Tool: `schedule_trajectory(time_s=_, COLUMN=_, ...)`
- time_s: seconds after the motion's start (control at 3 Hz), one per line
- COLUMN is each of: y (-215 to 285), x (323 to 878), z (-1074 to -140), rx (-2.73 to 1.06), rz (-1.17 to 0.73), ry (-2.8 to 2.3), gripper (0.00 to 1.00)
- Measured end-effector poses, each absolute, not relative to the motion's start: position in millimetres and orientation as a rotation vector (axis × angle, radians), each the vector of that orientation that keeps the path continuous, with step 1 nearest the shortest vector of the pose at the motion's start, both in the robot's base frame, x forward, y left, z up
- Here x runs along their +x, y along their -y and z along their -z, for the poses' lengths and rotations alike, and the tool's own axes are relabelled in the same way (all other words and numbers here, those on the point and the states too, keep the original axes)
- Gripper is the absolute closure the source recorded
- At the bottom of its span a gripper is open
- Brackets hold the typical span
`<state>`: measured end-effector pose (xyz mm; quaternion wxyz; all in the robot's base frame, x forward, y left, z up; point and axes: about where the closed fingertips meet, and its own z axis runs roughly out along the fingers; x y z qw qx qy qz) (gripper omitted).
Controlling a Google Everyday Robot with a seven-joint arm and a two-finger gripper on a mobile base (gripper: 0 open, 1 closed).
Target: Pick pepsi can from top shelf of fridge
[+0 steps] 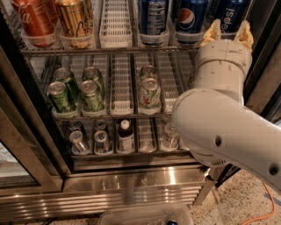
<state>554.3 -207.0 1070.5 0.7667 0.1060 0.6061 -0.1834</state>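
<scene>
The pepsi can (230, 13), blue with white lettering, stands at the right end of the top shelf (109, 51) of the fridge (131, 186). My gripper (229, 24) is raised right in front of the can's lower part. It is open, with one tan fingertip (214, 31) at each side of the can. Whether the fingers touch the can does not show. My white arm hides the right part of the lower racks.
Left of the pepsi can stand a blue can with a round logo (190, 19) and a blue can with small print (152, 17). Further left are a gold can (75, 19) and a red can (33, 22). Green cans (61, 96) stand at the left of the rack below. The dark door frame (263, 57) runs close on the right.
</scene>
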Motion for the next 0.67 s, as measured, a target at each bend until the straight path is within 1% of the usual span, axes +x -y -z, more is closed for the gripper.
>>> schedule_trajectory(time_s=0.33, y=220.4, x=557.8, z=-1063.2, rx=0.245, rz=0.434, ry=-1.327, gripper=0.41)
schedule_trajectory(time_s=0.67, y=230.0, x=563.3, z=-1062.4, rx=0.247, rz=0.457, ry=-1.321, gripper=0.39)
